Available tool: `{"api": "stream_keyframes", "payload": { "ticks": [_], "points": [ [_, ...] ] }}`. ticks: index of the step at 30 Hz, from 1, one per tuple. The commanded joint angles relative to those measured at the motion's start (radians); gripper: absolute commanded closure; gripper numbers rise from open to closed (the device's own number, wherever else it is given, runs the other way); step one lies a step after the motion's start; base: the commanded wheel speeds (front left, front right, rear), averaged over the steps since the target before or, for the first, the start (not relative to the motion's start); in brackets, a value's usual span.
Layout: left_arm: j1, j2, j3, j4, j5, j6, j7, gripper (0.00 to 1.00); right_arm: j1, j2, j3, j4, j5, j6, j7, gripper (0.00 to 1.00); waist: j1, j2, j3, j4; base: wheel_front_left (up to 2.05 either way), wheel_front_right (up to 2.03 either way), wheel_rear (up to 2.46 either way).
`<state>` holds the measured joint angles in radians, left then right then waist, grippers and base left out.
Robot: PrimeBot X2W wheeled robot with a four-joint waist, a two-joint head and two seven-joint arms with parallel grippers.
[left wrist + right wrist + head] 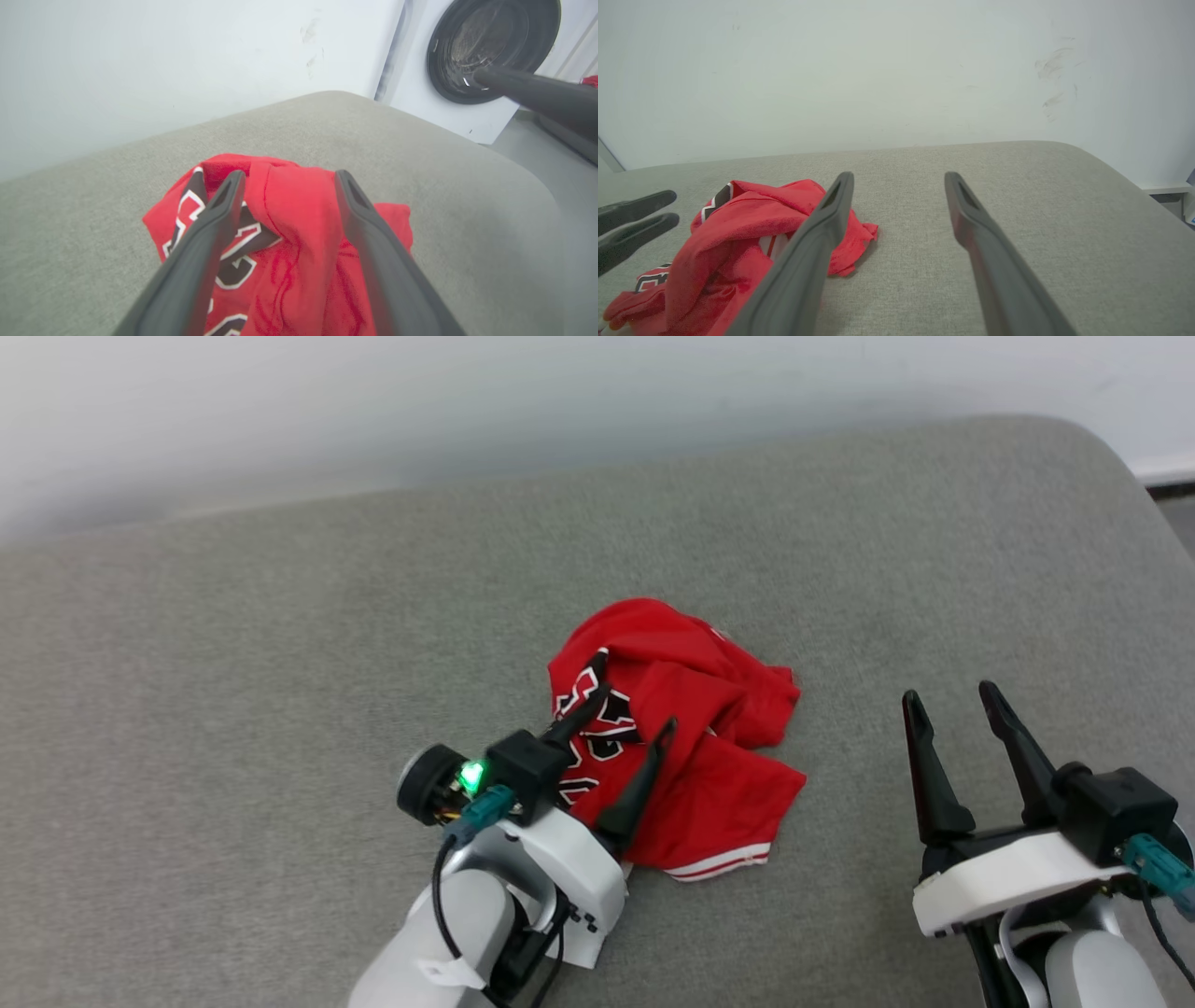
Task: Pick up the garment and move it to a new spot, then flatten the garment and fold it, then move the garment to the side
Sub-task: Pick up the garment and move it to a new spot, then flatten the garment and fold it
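The garment [719, 700], a red jersey with black white-outlined numbers, lies crumpled in a heap on the grey cushioned surface [280, 663]. My left gripper [639, 706] hovers over the heap's near left part, open, its fingers standing either side of a raised red fold [289, 219]. In its wrist view the left gripper [289, 175] points across the garment toward the far edge. My right gripper [948, 693] stands open to the right of the garment, over bare cushion. From the right wrist, that gripper [900, 175] holds nothing, and the garment [738, 219] lies left of it.
A pale wall [467, 411] runs behind the cushion. The cushion's rounded right corner [1134, 476] drops to the floor. A white washing machine with a dark round door [467, 46] stands beyond that corner. Bare cushion spreads left of and behind the garment.
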<state>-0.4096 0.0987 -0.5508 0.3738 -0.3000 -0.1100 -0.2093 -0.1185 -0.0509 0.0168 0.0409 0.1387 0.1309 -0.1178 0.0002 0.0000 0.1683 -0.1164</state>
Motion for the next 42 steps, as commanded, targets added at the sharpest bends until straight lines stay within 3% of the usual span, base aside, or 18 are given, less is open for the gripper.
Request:
{"api": "stream_keyframes", "payload": {
  "ticks": [1,11,16,23,37,39,42],
  "points": [
    [0.005,0.01,0.014,-0.021,-0.001,0.017,-0.014,0.0,0.017,0.001,-0.004,0.002,-0.008,0.0,0.005,0.0,-0.0002,0.0,-0.054,0.042,0.0,0.0,0.0],
    [0.143,0.093,0.182,-0.124,-0.019,0.189,-0.05,0.0,0.094,0.001,-0.028,-0.028,-0.027,0.0,0.058,0.0,-0.0002,0.0,-0.158,0.103,0.0,0.0,0.0],
    [0.254,0.146,0.251,-0.151,-0.029,0.24,-0.053,0.0,0.127,0.001,-0.032,-0.05,-0.027,0.0,0.081,0.0,-0.0002,0.0,-0.182,0.114,0.0,0.0,0.0],
    [0.359,0.2,0.291,-0.208,-0.035,0.267,-0.055,0.0,0.159,0.001,-0.026,-0.069,-0.019,0.0,0.098,0.0,-0.0002,0.0,-0.199,0.114,0.0,0.0,0.0],
    [0.383,0.221,0.279,-0.269,-0.042,0.277,-0.024,0.0,0.159,0.001,-0.019,-0.076,-0.014,0.0,0.103,0.0,-0.0002,0.0,-0.2,0.108,0.0,0.0,0.0],
    [0.367,0.22,0.263,-0.275,-0.038,0.269,0.001,0.0,0.159,0.001,-0.025,-0.076,-0.012,0.0,0.102,0.0,-0.0002,0.0,-0.199,0.113,0.0,0.0,0.0],
    [0.314,0.219,0.196,-0.282,-0.027,0.221,0.101,0.0,0.161,0.001,-0.029,-0.081,-0.014,0.0,0.105,0.0,-0.0002,0.0,-0.19,0.127,0.0,0.0,0.0]
  ]
}}
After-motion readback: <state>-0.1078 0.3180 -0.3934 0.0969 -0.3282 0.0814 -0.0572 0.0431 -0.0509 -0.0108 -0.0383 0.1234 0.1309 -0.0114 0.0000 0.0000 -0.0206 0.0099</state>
